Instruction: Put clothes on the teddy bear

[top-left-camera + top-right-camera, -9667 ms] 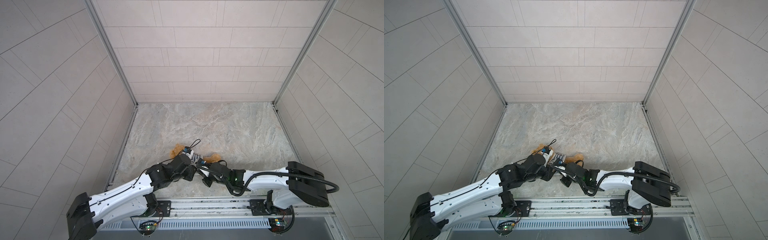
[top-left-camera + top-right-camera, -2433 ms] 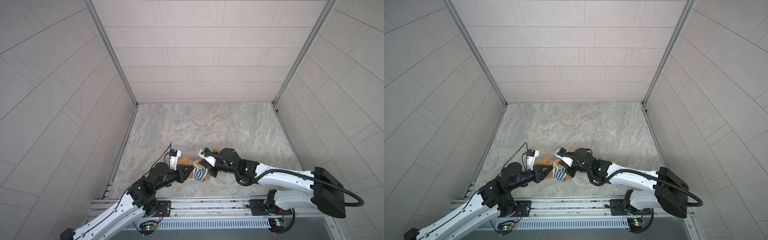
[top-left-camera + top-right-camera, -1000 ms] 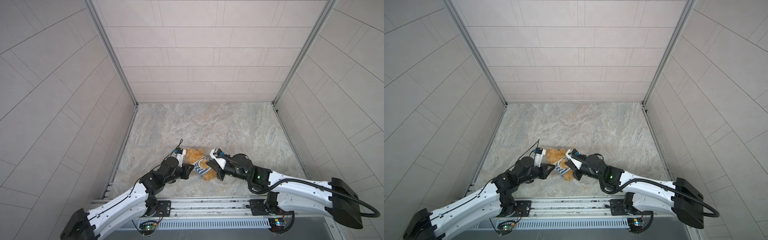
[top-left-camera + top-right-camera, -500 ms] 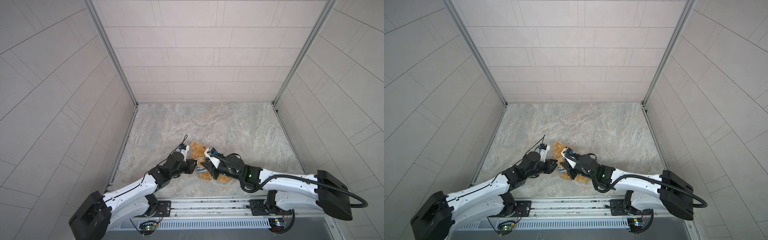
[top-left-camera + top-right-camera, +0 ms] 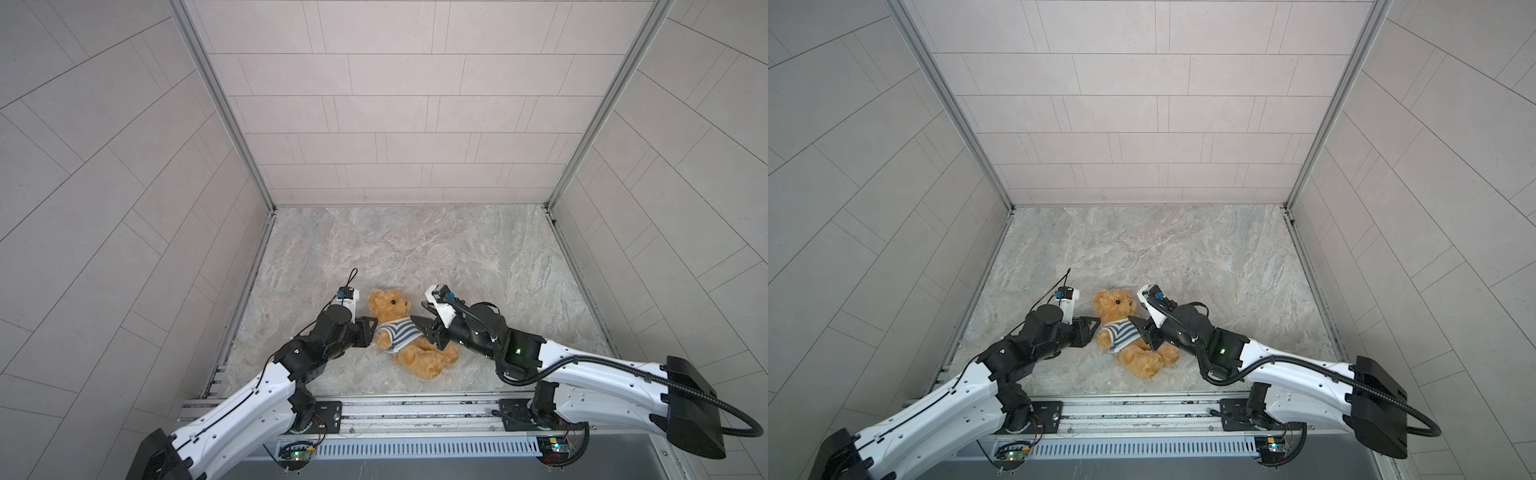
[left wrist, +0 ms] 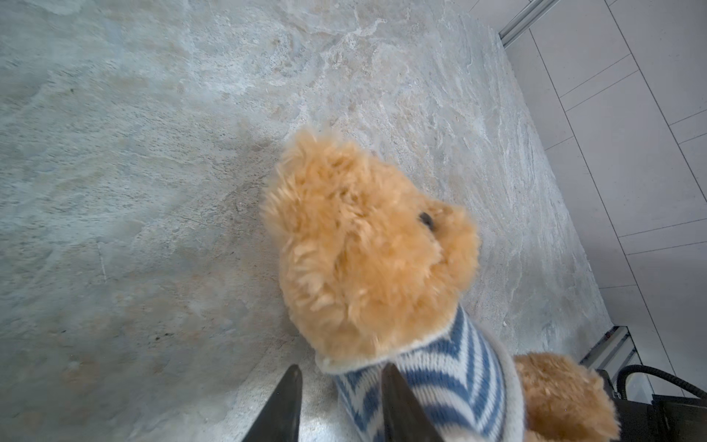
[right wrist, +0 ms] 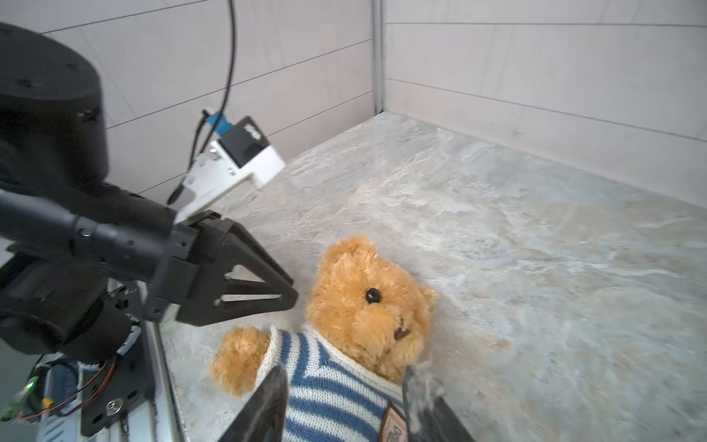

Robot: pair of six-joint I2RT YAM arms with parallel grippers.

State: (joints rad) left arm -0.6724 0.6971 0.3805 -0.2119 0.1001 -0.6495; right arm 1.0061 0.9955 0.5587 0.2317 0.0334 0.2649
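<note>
The teddy bear (image 5: 415, 351) lies on its back on the stone-patterned floor (image 5: 415, 249), directly between the two grippers. Its head points away from the rail (image 5: 415, 409) and its legs point toward it. A blue-and-white striped shirt (image 5: 397, 332) covers its body. The left arm (image 5: 249, 395) reaches out low from the rail, elbow bent and forearm slanting inward. The left gripper (image 5: 371, 328) points sideways at the bear's shoulder, its tips just beside the shirt sleeve and below the head. Its jaws stand apart and clamp nothing. In the left wrist view a clear gap shows between them, with the shirt's collar edge just ahead of the tips. One finger (image 6: 398, 402) overlaps the knit, though whether it touches I cannot tell. The right arm (image 5: 602, 374) mirrors this pose, stretched low and bent inward, so the right gripper (image 5: 417, 312) meets the bear from the opposite side. Its jaws are also apart, wider than the left's — one finger sits up beside the head, the other at the shirt's flank. In the right wrist view they straddle the striped chest without closing on it. A badge (image 7: 394, 424) on the shirt sits close to one finger. The bear's furry forearm pokes from the sleeve beyond the other finger, below the left gripper's tip.
</note>
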